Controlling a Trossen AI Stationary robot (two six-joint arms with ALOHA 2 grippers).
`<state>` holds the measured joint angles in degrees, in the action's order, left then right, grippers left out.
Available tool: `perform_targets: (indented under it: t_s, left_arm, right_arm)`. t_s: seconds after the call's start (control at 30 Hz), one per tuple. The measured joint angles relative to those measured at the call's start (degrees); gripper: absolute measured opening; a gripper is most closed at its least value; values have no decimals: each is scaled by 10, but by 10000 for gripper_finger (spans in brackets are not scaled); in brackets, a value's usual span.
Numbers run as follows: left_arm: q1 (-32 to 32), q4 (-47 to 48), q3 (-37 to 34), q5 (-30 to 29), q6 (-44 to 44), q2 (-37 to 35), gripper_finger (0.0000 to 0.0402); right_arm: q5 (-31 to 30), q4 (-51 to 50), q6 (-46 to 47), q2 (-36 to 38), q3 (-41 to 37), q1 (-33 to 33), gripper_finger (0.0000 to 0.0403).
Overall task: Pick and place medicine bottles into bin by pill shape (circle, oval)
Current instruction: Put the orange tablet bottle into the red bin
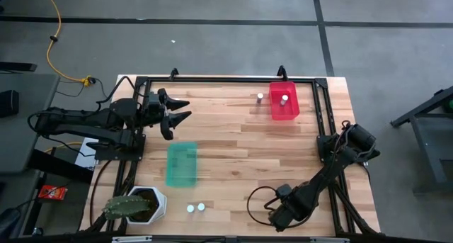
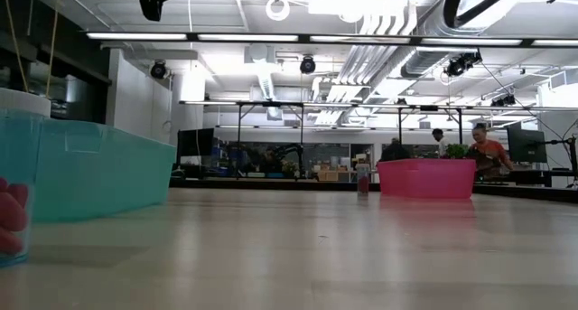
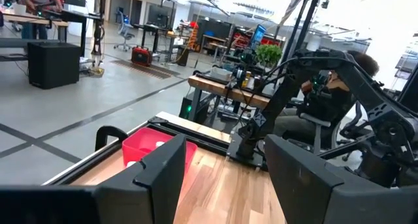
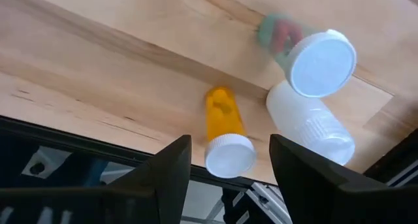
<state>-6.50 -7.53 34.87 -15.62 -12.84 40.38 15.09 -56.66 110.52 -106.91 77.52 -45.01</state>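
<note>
My left gripper (image 1: 185,108) is open and empty, high over the table's far left; the left wrist view (image 3: 225,178) looks past it to the red bin (image 3: 153,149). My right gripper (image 1: 277,216) is open, low by the table's near edge. Its wrist view (image 4: 228,185) shows an orange bottle (image 4: 223,119), a greenish bottle (image 4: 307,54) and a white bottle (image 4: 310,126) on the wood. The orange bottle's white cap (image 4: 228,155) stands between the fingers, untouched. One bottle (image 1: 284,98) is in the red bin (image 1: 273,108), one (image 1: 260,96) stands beside it, and two (image 1: 195,207) stand near the front edge.
A teal bin (image 1: 182,173) sits left of centre; it also shows in the low view (image 2: 90,170). A white hexagonal pot with a cactus (image 1: 138,204) stands at the near left corner. A black frame (image 1: 212,80) runs along the table's edges. People sit in the room behind.
</note>
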Motion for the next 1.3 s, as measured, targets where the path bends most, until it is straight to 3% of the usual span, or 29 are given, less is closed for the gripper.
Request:
perform_targets:
  t_s: [0.67, 0.93, 1.13, 1.3]
  left_arm:
    - [0, 0, 0, 0, 0, 0, 200]
    - [0, 0, 0, 0, 0, 0, 200]
    - [0, 0, 0, 0, 0, 0, 200]
    - [0, 0, 0, 0, 0, 0, 200]
  right_arm:
    - [19, 33, 0, 0, -27, 0, 169]
    - [21, 41, -5, 0, -25, 0, 113]
    - [10, -1, -128, 18, 17, 0, 91]
    - [-88, -89, -305, 88, 50, 28, 99]
